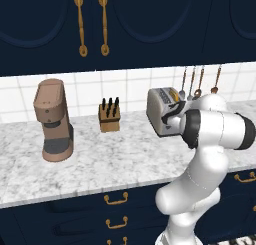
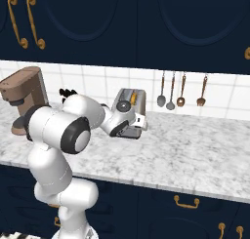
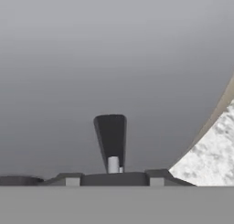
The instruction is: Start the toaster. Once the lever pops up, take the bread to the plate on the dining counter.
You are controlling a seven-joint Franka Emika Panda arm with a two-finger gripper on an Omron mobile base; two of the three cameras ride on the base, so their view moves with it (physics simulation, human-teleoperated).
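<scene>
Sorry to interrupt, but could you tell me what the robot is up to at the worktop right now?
The white arm has reached across the marble worktop to the silver toaster by the tiled wall, and its gripper is right up against the toaster's narrow face. In the hand view the dark lever stands just ahead of the fingertips, so it seems to be working the lever to start toasting. A golden slice of bread sits in a slot. A brown coffee machine and a knife block stand further along.
</scene>
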